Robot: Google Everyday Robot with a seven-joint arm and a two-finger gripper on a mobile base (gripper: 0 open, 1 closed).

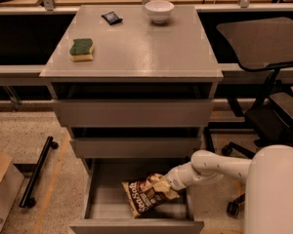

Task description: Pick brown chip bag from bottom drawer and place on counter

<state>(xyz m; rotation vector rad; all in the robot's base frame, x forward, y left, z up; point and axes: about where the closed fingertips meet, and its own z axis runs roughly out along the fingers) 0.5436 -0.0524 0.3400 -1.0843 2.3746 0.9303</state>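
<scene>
Item 1. End effector (170, 181): at the tip of a white arm (219, 165) that reaches in from the right, low inside the open bottom drawer (105, 199). It is pinching the upper right end of the bag (145, 197).

Item 2. Bag: dark brown with cream ends and white lettering. It lies tilted in the right half of the drawer, with its gripped end raised and its lower end towards the drawer front. It is below the table (136, 48) and not on it.

Item 3. Bottom drawer: grey, pulled out, the lowest of three. Its left half shows bare tray.

Item 4. Upper drawers: top drawer (132, 112) and middle drawer (134, 146), both grey and pushed in.

Item 5. Table: the cabinet's grey square top, slightly glossy.
- Sponge (81, 49), green over yellow, near the left edge.
- Black packet (112, 17), near the far edge, left of centre.
- White bowl (159, 9), at the far edge, just right of the packet.

Item 6. Surroundings: a dark chair (263, 43) to the right of the cabinet and a black bar (36, 172) on the floor to the left.
</scene>
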